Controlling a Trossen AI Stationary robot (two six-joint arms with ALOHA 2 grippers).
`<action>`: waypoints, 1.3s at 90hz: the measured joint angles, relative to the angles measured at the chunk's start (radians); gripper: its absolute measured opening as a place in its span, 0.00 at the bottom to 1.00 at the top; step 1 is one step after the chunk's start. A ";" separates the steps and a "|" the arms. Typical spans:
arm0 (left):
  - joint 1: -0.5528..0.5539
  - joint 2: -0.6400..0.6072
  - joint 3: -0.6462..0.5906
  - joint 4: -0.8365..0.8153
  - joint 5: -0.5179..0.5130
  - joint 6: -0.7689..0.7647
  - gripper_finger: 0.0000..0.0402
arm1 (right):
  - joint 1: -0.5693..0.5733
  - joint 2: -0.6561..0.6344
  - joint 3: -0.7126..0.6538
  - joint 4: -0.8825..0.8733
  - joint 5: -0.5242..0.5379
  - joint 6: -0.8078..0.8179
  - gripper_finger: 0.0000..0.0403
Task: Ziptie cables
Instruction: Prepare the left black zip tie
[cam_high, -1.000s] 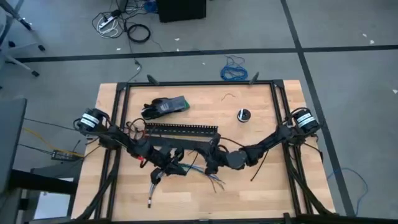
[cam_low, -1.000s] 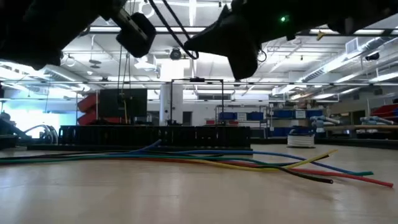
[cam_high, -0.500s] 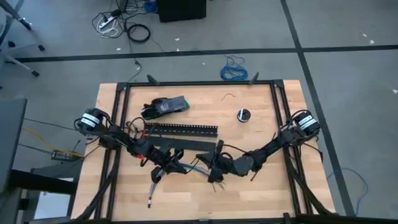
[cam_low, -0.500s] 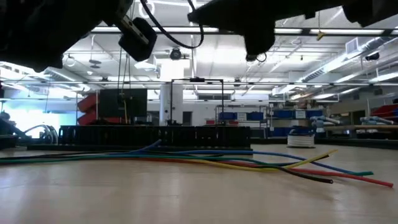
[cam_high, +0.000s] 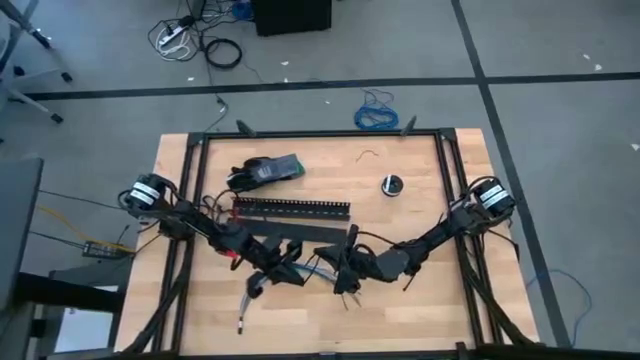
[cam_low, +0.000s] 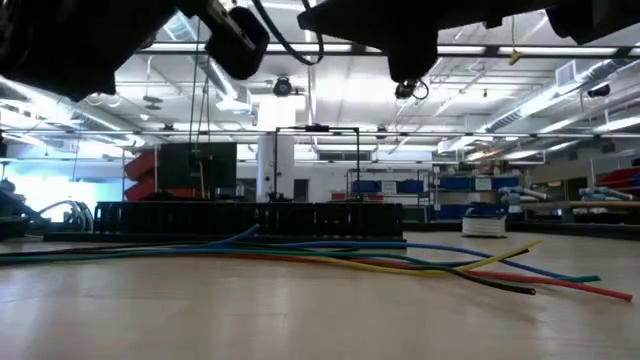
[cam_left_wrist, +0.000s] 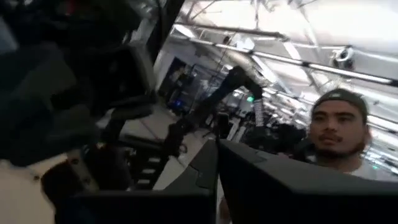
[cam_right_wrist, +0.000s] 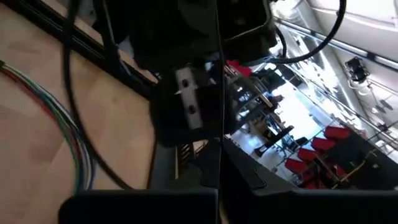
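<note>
The cables (cam_high: 322, 277) lie flat on the table's middle, a loose bundle of coloured wires with splayed ends (cam_low: 520, 275) toward the right. No gripper touches them. My right gripper (cam_high: 347, 264) hovers over them, shut on a thin black ziptie (cam_right_wrist: 217, 74). My left gripper (cam_high: 288, 266) hangs just left of it above the bundle, with its fingers (cam_left_wrist: 267, 186) shut and nothing showing between them. In the low view both grippers are high above the wires. My right gripper pinches one end of the ziptie (cam_right_wrist: 217, 138) between its two fingers. The strip runs straight on past the fingertips, along the fingers, and points toward my left gripper. It is clear of the table and of the cables.
A long black slotted channel (cam_high: 290, 208) lies just beyond the cables. Farther back are a black and grey tool (cam_high: 265, 170), a small round object (cam_high: 391, 185) and a curled wire scrap (cam_high: 370, 155). A person (cam_left_wrist: 339, 130) stands at the table's near side.
My right gripper has moved a little toward the table's near edge and risen, keeping the ziptie. My left gripper has drifted toward the table's right, closer to the right gripper, and risen slightly. The cables have stayed where they were.
</note>
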 joint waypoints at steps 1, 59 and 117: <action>0.000 0.000 0.000 0.000 -0.004 0.000 0.00 | 0.000 0.000 0.000 0.000 0.000 0.000 0.00; 0.001 0.000 0.000 0.044 -0.120 -0.008 0.00 | -0.001 0.000 0.000 0.013 0.030 -0.025 0.00; 0.000 0.000 0.000 0.026 -0.132 -0.030 0.00 | 0.032 0.000 0.000 0.068 0.113 -0.115 0.00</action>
